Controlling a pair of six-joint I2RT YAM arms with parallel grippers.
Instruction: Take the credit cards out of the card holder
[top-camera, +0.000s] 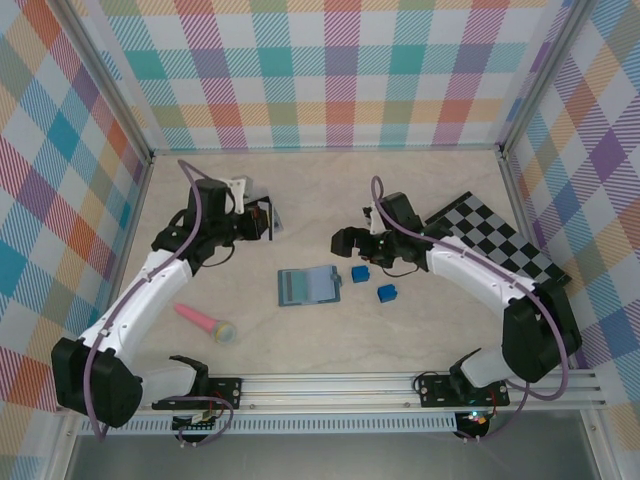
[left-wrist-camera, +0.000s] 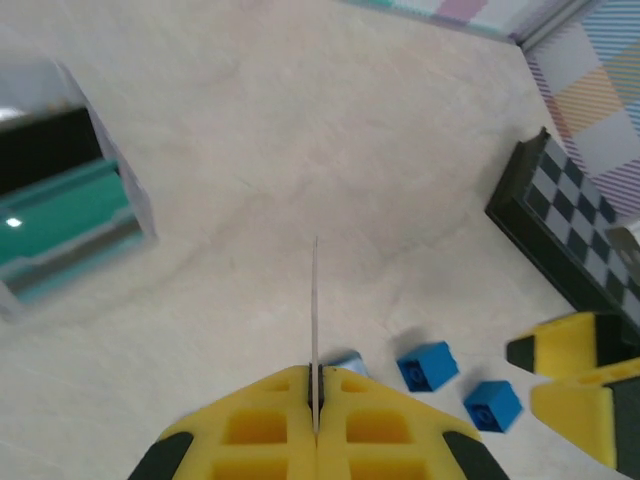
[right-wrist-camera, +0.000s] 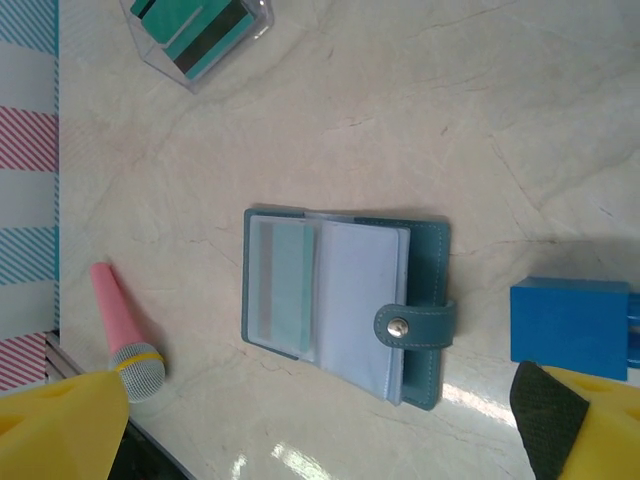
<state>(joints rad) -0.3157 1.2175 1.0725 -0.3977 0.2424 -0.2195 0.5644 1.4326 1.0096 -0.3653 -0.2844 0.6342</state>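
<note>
Over the table's left half, L gripper (left-wrist-camera: 314, 380) pinches a credit card (left-wrist-camera: 315, 300) edge-on by its rim; it could slip before reaching the clear tray (left-wrist-camera: 135, 200). Card holder (right-wrist-camera: 340, 305) lies open mid-table, teal card (right-wrist-camera: 280, 285) inside; R gripper (top-camera: 342, 243) spread wide nearby.

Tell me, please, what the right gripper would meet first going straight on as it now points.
Probably the open card holder, lying centred ahead of the open right gripper; depth is hard to judge.
</note>
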